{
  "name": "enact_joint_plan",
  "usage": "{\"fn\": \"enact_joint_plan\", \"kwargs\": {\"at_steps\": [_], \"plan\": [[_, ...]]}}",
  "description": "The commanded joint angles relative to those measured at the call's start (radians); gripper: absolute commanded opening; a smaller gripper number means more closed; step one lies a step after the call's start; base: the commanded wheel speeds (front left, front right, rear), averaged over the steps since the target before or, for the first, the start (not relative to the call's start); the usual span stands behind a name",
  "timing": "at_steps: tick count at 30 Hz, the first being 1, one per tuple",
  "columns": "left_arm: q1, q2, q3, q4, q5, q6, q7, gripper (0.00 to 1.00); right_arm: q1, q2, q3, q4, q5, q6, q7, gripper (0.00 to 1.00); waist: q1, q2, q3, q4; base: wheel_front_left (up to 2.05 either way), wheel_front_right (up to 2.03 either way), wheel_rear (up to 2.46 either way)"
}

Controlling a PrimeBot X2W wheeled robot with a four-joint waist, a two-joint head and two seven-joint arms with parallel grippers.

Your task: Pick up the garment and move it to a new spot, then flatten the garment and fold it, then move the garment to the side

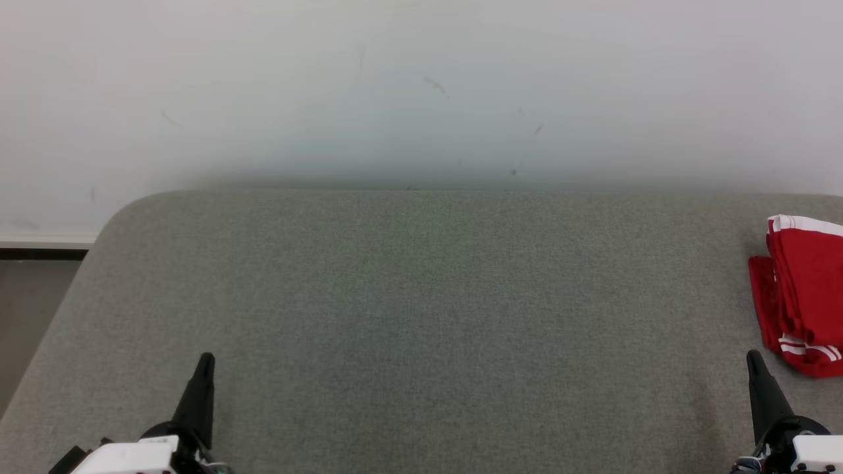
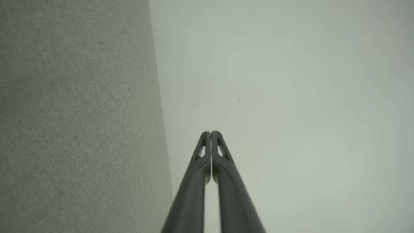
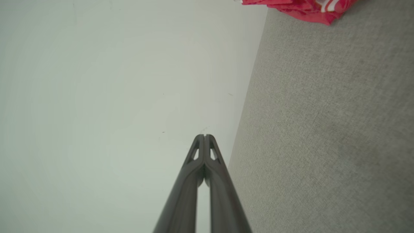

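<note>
Head view: red garment (image 1: 803, 289) with white stripes sits on the grey table (image 1: 421, 296), at the table's right edge, about mid-depth, partly cut off by the frame. It lies in a compact layered bundle, not spread flat. Right wrist view catches a corner of it (image 3: 297, 8) on the same table surface.

Right gripper (image 1: 753, 355) hangs over the table's near right corner, near the garment but not touching it. Fingers are pressed together with nothing between them, which the right wrist view confirms (image 3: 204, 136). Left gripper (image 1: 205, 361) is over the table's near left corner, well apart from the garment. Its fingers are pressed together too and it holds nothing (image 2: 210, 133).

Step, my read: ambiguous. Both arms are parked, and the bundle off to the table's right fits either "not yet picked up" or "folded and set aside". The layers look fairly tidy, so I lean towards the end of the task, low confidence.

If it's the start, the next move calls for the right gripper to spread its fingers, reach to the bundle, pinch a top layer and carry it to the table's middle, which is bare.

Count: 1 garment, 2 grippers, 1 table, 1 pale wall (image 1: 421, 85) behind the table's far edge.
</note>
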Motion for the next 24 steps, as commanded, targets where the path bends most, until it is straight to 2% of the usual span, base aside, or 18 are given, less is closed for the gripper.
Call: {"fn": "enact_joint_plan", "kwargs": {"at_steps": [1, 24], "plan": [[-0.009, 0.003, 0.003, 0.001, 0.009, -0.005, 0.001, 0.0, -0.013, -0.008, -0.004, -0.004, 0.002, -0.002, 0.003, 0.0, 0.0, 0.0, 0.0, 0.0, 0.0, 0.0, 0.0], [-0.009, 0.003, 0.005, 0.001, 0.011, -0.005, 0.002, 0.0, -0.013, -0.008, -0.004, -0.004, 0.002, -0.002, 0.003, 0.0, 0.0, 0.0, 0.0, 0.0, 0.0, 0.0, 0.0]]}}
